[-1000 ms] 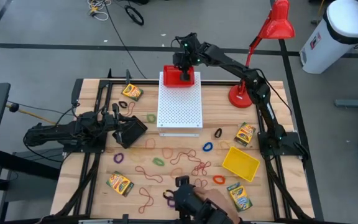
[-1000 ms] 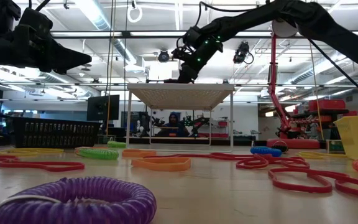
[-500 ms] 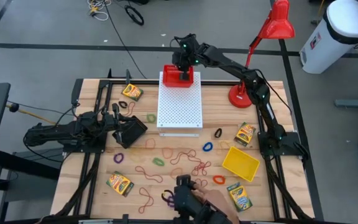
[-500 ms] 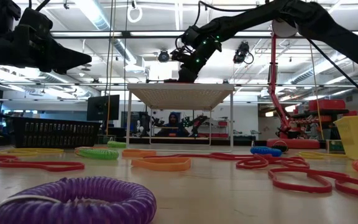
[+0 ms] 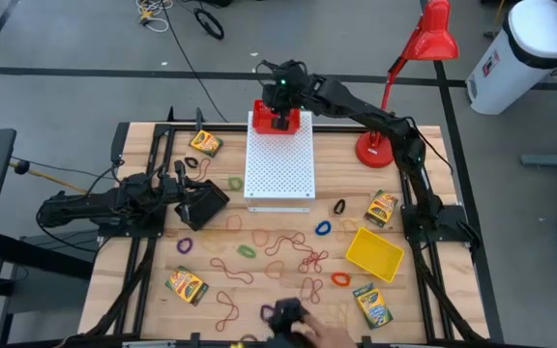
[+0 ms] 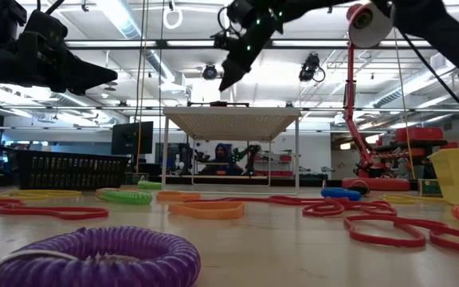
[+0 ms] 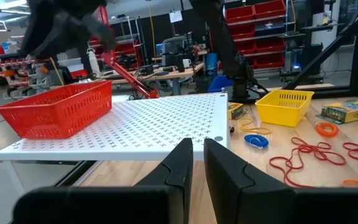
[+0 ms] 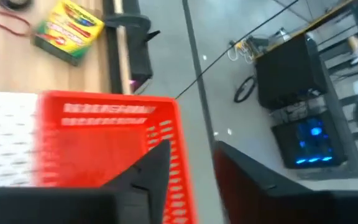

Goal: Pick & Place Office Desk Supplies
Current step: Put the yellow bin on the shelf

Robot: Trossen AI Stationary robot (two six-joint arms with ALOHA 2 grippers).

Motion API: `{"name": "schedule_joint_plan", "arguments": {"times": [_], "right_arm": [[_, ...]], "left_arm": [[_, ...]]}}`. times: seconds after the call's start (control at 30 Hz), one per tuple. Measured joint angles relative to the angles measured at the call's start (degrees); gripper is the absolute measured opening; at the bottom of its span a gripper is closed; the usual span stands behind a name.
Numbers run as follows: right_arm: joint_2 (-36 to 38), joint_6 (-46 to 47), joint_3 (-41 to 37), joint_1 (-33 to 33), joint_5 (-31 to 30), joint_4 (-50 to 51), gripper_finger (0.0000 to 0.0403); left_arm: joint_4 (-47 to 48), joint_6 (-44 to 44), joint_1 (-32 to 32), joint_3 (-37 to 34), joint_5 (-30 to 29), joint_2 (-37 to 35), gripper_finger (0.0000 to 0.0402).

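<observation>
Hovering over red basket [image 5: 277,118], right fingers [image 8: 157,165] parted, empty.

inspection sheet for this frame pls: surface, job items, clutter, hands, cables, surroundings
Surface: wooden table, white perforated board at the back centre.
Job's things: four crayon boxes, e.g.; rubber bands and coloured loops scattered at the front; red basket on the board, yellow bin on the table.
Clutter: red desk lamp.
Hands: left hand raised at the table's left, fingers nearly shut, empty; right hand above the red basket, open, empty.
Cables: on the floor behind the table.
Surroundings: a person's hand at the front edge.
</observation>
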State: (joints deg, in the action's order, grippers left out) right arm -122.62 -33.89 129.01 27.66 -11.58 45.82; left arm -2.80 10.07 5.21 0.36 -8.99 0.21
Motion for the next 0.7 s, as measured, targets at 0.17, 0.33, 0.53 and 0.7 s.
{"name": "schedule_joint_plan", "arguments": {"times": [0.17, 0.33, 0.53, 0.7], "right_arm": [[2.8, 6.0, -0.1, -2.7, 1.1, 5.2, 0.0015], [5.3, 10.2, -6.0, -5.9, 0.6, 2.1, 0.0005], [14.4, 15.1, -27.2, -9.7, -0.6, -17.1, 0.0003], [24.7, 21.0, -47.9, -13.0, -0.6, -34.3, 0.0002]], "left_arm": [[0.0, 0.0, 0.0, 0.0, 0.0, 0.0, 0.005], [0.0, 0.0, 0.0, 0.0, 0.0, 0.0, 0.005], [0.0, 0.0, 0.0, 0.0, 0.0, 0.0, 0.005], [0.0, 0.0, 0.0, 0.0, 0.0, 0.0, 0.005]]}}
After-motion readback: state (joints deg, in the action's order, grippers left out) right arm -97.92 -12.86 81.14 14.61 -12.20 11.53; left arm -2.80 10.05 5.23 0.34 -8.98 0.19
